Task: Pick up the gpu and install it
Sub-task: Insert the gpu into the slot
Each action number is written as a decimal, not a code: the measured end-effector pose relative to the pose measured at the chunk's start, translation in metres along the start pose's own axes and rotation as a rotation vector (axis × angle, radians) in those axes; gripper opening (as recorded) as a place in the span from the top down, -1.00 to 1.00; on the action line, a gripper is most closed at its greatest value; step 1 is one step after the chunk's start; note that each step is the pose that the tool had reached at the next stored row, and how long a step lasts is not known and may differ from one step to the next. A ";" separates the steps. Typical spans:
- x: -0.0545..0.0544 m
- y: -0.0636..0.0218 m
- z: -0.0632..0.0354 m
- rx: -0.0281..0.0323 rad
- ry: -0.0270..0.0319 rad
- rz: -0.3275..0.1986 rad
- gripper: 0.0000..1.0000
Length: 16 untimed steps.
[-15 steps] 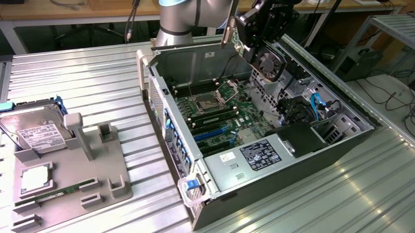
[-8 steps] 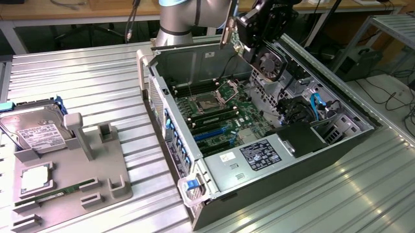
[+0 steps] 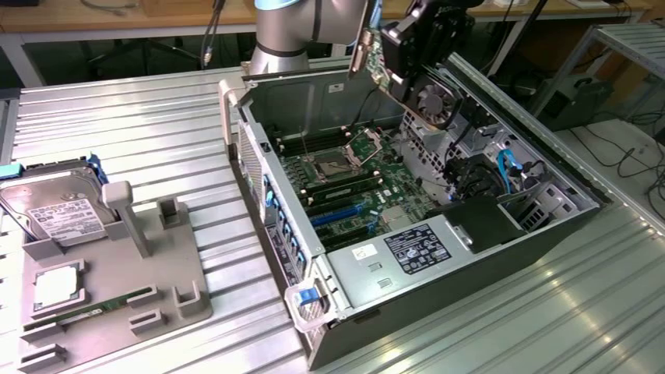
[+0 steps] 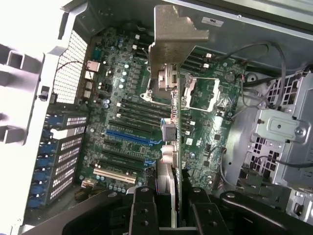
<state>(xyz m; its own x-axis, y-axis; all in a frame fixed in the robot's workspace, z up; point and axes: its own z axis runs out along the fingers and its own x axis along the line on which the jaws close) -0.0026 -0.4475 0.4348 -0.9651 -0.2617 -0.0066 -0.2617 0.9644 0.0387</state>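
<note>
while the hand (image 4: 171, 208) is clamped on the gpu (image 3: 428, 95), the card hangs edge-down over the open case's (image 3: 311, 87) far end, its long axis seemingly crosswise to the blue slot (image 4: 131, 137) below.

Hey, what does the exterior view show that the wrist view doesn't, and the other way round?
Exterior view: the hard drive propped in the grey fixture beside the computer case, plus the arm. Wrist view: the fingers pinching the card edge-on, and the white slot below. Both: the gpu held by the gripper over the open case, and the CPU socket.
</note>
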 end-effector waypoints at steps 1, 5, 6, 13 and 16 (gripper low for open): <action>0.000 0.0000 0.0000 -0.0001 0.0004 -0.010 0.43; 0.000 0.0000 0.0000 -0.0003 0.0018 -0.046 0.43; 0.000 0.0000 0.0000 -0.0003 0.0021 -0.054 0.43; 0.000 -0.0001 0.0000 -0.0008 0.0045 -0.114 0.43; 0.000 -0.0001 0.0000 -0.0010 0.0055 -0.142 0.43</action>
<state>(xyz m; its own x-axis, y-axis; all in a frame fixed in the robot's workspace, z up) -0.0026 -0.4475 0.4348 -0.9183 -0.3957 -0.0066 -0.3957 0.9176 0.0388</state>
